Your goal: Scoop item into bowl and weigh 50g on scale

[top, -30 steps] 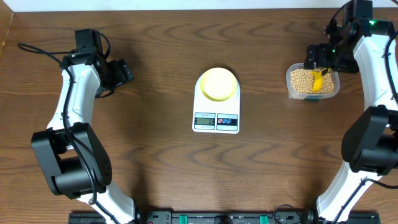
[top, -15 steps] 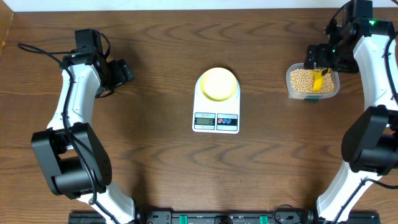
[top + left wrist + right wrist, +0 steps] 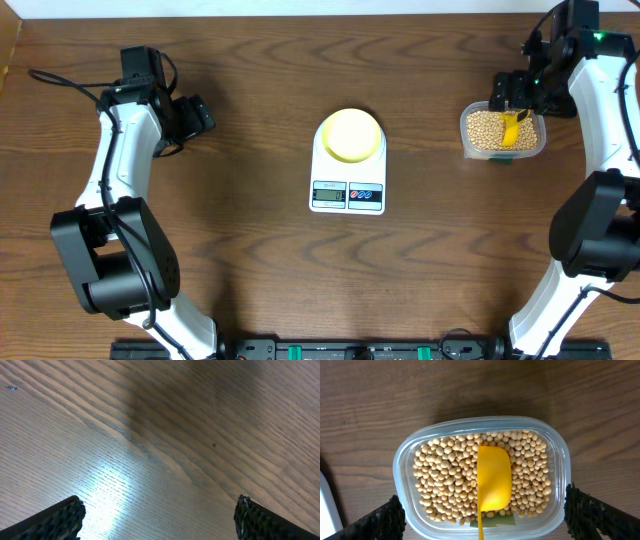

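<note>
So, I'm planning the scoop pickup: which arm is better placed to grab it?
Right. The right tool, open, sits directly above the tub of beans where the yellow scoop lies. The left tool faces only table, far across the scale.

We see the right gripper [image 3: 510,100] over the clear tub [image 3: 464,140] of soybeans [image 3: 484,128], with a yellow scoop [image 3: 511,131] lying in them just beneath its jaws. Well apart from both grippers' jaws and between them, the pale-yellow bowl [image 3: 351,134] sits on the white scale [image 3: 322,168]. The left gripper [image 3: 203,116] hangs over bare table [image 3: 250,250].
</note>
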{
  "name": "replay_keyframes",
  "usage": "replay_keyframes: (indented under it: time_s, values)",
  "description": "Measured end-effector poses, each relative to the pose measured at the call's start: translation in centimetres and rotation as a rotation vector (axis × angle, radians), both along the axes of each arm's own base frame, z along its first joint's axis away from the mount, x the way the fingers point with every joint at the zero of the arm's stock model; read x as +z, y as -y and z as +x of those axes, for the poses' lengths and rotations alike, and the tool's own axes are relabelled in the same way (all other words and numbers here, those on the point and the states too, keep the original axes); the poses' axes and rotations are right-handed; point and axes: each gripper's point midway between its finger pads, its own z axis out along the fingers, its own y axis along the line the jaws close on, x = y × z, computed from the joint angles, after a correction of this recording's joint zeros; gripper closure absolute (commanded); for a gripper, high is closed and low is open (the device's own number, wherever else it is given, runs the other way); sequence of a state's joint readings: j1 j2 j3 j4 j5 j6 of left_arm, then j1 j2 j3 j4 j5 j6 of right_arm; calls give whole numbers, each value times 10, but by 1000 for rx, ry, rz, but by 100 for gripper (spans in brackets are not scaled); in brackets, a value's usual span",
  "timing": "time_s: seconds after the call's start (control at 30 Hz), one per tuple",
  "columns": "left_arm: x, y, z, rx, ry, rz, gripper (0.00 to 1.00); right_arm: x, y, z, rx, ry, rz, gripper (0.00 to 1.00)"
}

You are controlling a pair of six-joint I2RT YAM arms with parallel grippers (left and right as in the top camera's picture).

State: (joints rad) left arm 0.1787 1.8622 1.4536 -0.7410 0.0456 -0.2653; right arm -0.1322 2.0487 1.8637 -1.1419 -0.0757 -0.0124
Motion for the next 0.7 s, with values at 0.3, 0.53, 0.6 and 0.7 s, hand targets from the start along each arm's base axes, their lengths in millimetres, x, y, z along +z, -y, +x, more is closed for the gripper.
replay_keyframes:
  time_s: [0.3, 0.53, 0.6, 0.7]
  values:
    - [2, 22, 7, -131, 36, -89, 2, 0, 0, 0, 0, 0, 0, 1]
    - [46, 59, -30, -396, 45, -167, 2, 0, 0, 0, 0, 0, 0, 1]
    - [86, 68, -36, -476, 151, -121, 2, 0, 0, 0, 0, 0, 0, 1]
    - [147, 87, -53, -611, 316, -35, 2, 0, 0, 0, 0, 0, 0, 1]
